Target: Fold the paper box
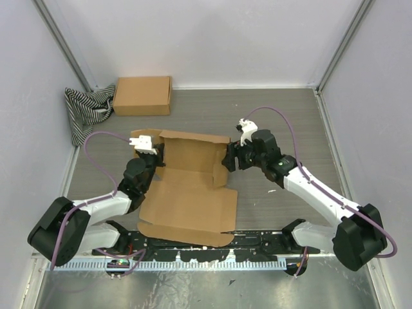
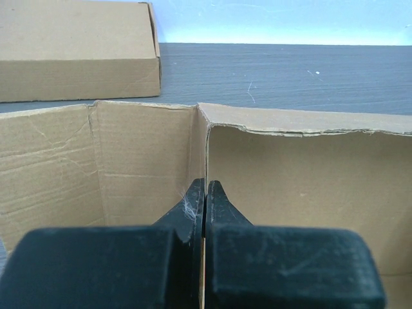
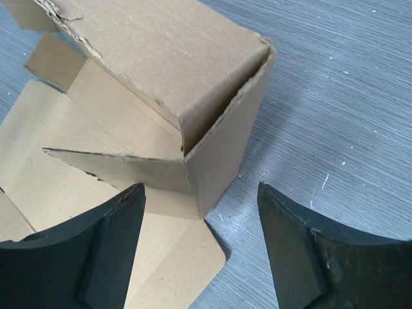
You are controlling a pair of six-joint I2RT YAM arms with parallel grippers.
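Two sets of jaws, two very different states. The left gripper (image 2: 205,193) is pressed fully closed, its black fingers flat against each other with only a sliver of brown between them. We judge it is pinching the upright wall at the left rear corner of the paper box (image 1: 187,193), a plain brown die-cut sheet of corrugated cardboard with flaps and slits. The right gripper (image 3: 199,190) is spread wide and grips nothing. The sheet's right rear corner sits just ahead of its fingers, touching neither.

We read the left pinch as an anchor that holds that end erect so the rear wall does not flop down. The right jaws look set to straddle the other corner, where a side panel leans inward, only loosely tucked.

The paper box lies mid-table between the two arms. Its rear walls are raised, and its broad front panel lies flat toward the arm bases, ending in rounded flaps. The board is matte, creased and wrinkled, with ragged fibres along its cut edges, so it will likely bend at the scores and spring back.

The grey wood-grained table (image 1: 277,116) also carries a fully formed flat brown cardboard box (image 1: 143,95) at the far left. A crumpled black-and-white striped cloth (image 1: 87,109) lies against it.
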